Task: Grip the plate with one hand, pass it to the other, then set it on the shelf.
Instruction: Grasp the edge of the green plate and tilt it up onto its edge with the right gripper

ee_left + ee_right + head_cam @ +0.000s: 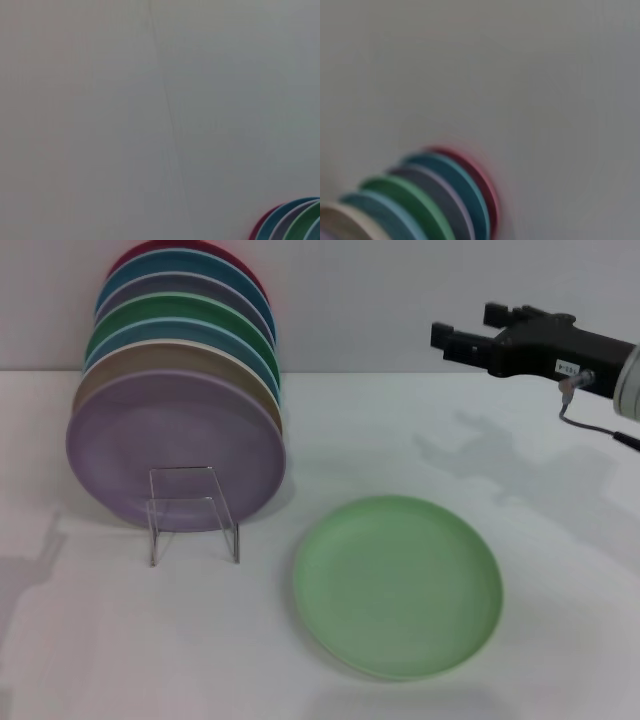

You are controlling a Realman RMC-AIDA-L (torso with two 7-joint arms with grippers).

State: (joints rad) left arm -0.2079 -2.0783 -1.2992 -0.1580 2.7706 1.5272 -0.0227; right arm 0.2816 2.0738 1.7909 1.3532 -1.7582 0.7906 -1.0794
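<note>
To the left of my right fingers (447,341), which hang spread apart with nothing between them, one light-green plate (398,585) lies flat on the desk (560,640), face up; being round, it has no long axis. Farther off to their left, seven plates (176,440) lean on edge in a row behind one clear rack (193,512). My left arm is out of sight.

A small white label (567,367) sits on the right gripper (450,340) body, far right; its print is too small to read.
</note>
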